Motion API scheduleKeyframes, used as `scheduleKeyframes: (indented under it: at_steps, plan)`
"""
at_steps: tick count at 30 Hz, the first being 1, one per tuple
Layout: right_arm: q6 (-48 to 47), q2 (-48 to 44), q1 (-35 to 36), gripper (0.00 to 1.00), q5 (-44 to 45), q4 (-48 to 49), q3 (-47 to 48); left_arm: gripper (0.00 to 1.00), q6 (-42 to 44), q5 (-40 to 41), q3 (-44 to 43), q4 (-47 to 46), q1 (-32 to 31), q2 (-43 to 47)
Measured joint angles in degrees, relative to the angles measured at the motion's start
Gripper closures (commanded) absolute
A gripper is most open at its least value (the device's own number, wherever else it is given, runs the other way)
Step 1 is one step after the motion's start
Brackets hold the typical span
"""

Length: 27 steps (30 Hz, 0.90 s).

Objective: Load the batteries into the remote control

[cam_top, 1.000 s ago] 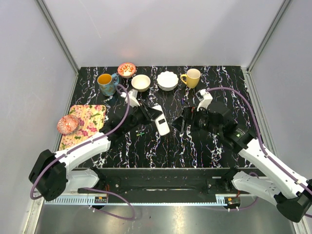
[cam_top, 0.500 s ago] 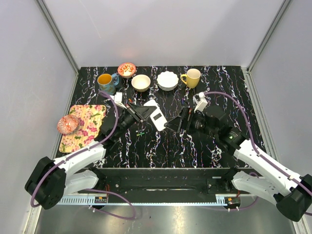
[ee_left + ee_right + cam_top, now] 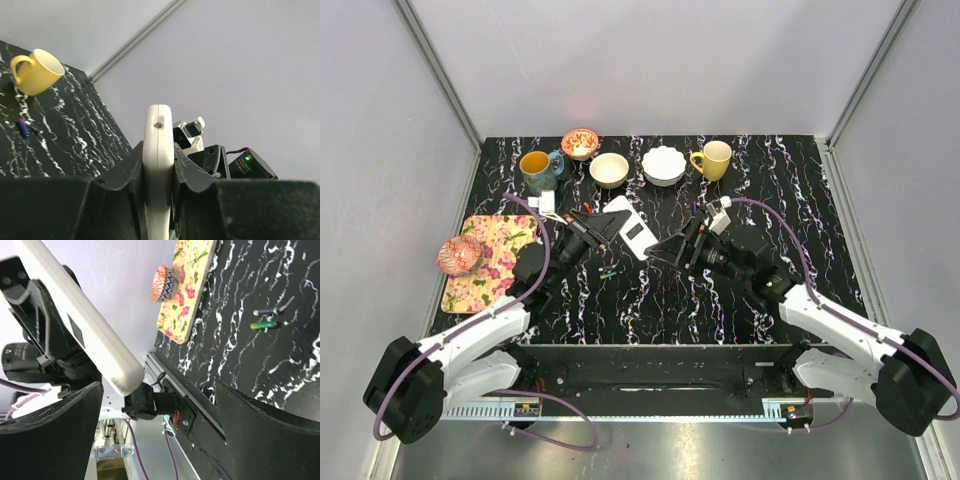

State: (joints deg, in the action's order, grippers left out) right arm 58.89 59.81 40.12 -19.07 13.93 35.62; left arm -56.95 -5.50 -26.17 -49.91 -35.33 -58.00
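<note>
Your left fingers (image 3: 125, 172) clamp the remote control (image 3: 632, 228) aloft, right fingers (image 3: 65, 425) spread empty; next likely closing on the remote's free end.

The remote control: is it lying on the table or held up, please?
Held up: the left gripper clamps the remote control, which the right wrist view shows tilted, clear of the table.

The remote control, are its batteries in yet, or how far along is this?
Done: the left gripper holds the remote control clamped, clear of the table. In hand: the right gripper hangs open beside it, empty. Left: the batteries lie loose on the table, so picking and inserting remain.
</note>
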Motion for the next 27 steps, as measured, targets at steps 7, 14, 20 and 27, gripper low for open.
scheduleKeyframes:
  at_steps: [7,14,20,27]
  plan:
    - [4.9,6.3,0.0,0.13,-0.3,11.0,-0.1,1.0,4.7,5.4,0.1,5.1,-1.7,3.1]
    - [8.8,12.1,0.0,0.3,-1.6,18.8,-0.1,1.0,6.8,8.5,0.1,8.2,-2.4,4.2]
    - [10.1,13.0,0.0,0.41,-1.7,21.6,-0.1,1.0,7.6,10.5,0.1,10.0,-2.5,5.3]
    - [10.6,13.4,0.0,0.43,-2.3,22.9,-0.1,1.0,7.6,11.4,0.1,10.6,-2.6,5.6]
